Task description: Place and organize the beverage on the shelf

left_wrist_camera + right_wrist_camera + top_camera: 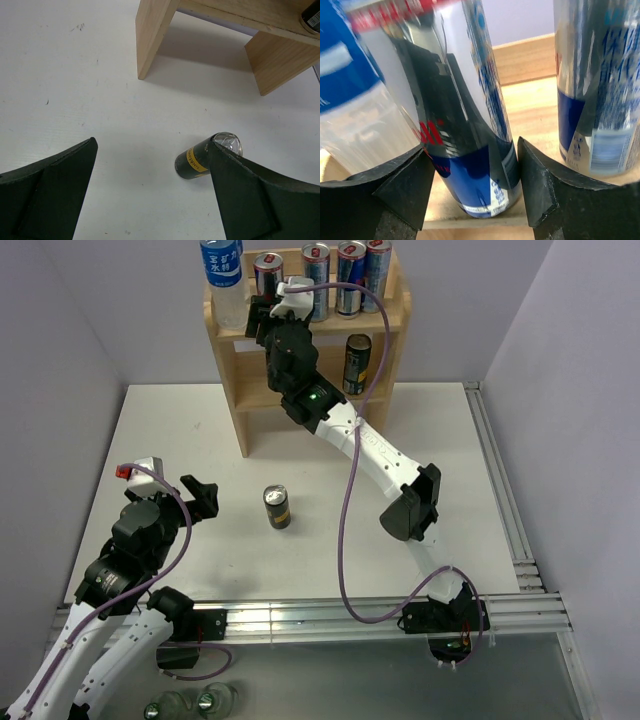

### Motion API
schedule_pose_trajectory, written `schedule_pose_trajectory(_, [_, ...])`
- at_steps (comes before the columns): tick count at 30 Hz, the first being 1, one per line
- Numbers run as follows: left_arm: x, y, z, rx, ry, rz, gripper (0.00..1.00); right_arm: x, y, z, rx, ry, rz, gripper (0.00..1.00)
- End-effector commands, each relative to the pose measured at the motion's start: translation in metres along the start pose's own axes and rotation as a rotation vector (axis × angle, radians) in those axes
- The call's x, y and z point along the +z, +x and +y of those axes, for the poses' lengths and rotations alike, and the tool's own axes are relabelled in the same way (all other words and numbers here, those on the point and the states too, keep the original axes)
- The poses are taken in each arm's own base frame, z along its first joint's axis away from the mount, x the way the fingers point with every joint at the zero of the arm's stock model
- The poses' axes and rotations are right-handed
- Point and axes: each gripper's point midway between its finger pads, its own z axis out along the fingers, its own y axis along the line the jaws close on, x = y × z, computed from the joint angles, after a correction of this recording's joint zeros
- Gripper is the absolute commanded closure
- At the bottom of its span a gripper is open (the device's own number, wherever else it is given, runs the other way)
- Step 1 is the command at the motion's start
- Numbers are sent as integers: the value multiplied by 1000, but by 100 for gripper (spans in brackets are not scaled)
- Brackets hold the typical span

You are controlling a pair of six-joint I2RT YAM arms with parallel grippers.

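Note:
The light wooden shelf [398, 320] stands at the back of the white table. Its top tier holds a water bottle [222, 272] and several silver-blue cans. My right gripper [266, 312] reaches to the left end of that row, its jaws opening around one silver-blue can [268, 274]. In the right wrist view this can [470, 125] stands on the top board [535, 107], a finger on each side. A dark can [357, 362] stands on the lower tier. A dark green can with a yellow label [277, 507] stands on the table. My left gripper [200, 498] is open and empty, left of it.
In the left wrist view the green can [199, 161] shows just past the right finger [260, 200], with the shelf's legs [154, 37] beyond. An aluminium rail [497, 490] runs along the table's right edge. Several bottles [190, 703] lie below the front edge.

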Motion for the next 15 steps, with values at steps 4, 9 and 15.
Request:
schedule_pose_trajectory(4, [-2, -7, -7, -13, 31, -22, 1, -37, 193, -19, -336, 38, 431, 30])
schedule_pose_trajectory(9, [-2, -8, -7, -12, 31, -23, 1, -38, 195, -20, -333, 44, 434, 30])
schedule_pose_trajectory(15, [-2, -7, -7, -10, 35, -21, 1, -45, 194, -22, -336, 51, 443, 26])
